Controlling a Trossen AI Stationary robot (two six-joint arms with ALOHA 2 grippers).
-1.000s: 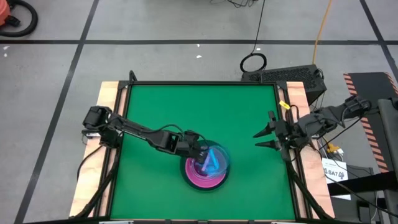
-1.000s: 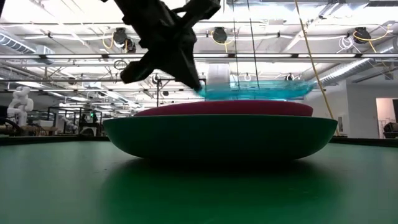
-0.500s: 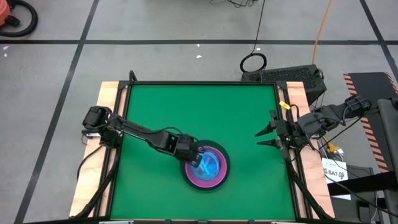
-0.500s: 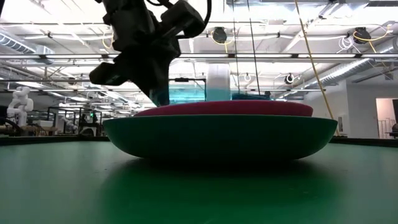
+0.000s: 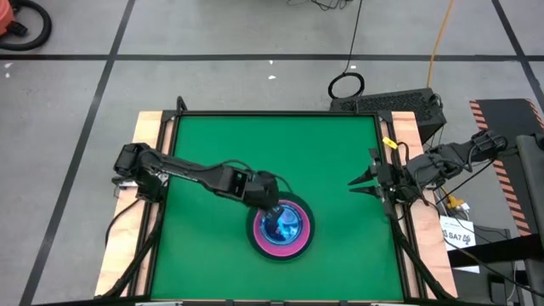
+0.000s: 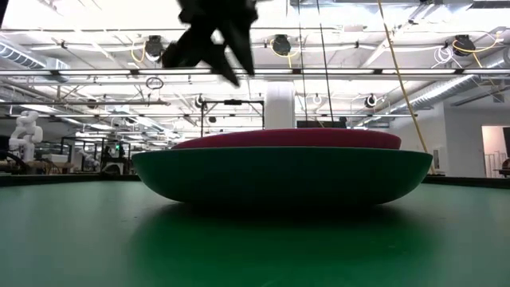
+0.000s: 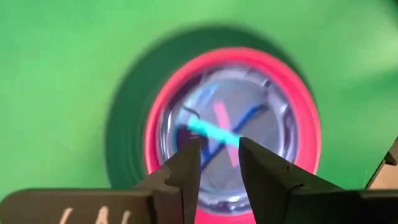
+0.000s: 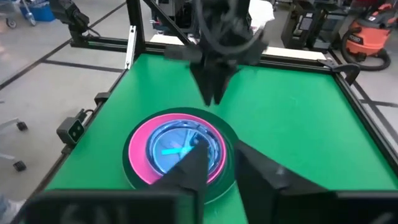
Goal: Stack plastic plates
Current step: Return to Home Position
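The plates sit in one stack (image 5: 282, 227) at the near middle of the green table. The large dark green plate (image 6: 279, 175) is at the bottom on the mat. The hot pink plate's rim (image 6: 287, 139) shows above it, and translucent cyan plates (image 7: 230, 124) lie in the middle. The black and small pink plates cannot be made out. My left gripper (image 5: 272, 206) hangs open above the stack's far left rim, clear of it (image 6: 227, 72). My right gripper (image 5: 355, 185) waits open at the table's right edge, facing the stack (image 8: 177, 149).
Green mat (image 5: 221, 144) lies free on all sides of the stack. A black frame and wooden boards (image 5: 153, 127) edge the table. A black device (image 5: 391, 104) and cables lie on the floor beyond the far right corner.
My left gripper has let go of a cyan plate that it held tilted over the stack. The plate has dropped level into the stack and sits below the pink rim in the low view. The gripper has then risen clear and moved a little toward the far edge.
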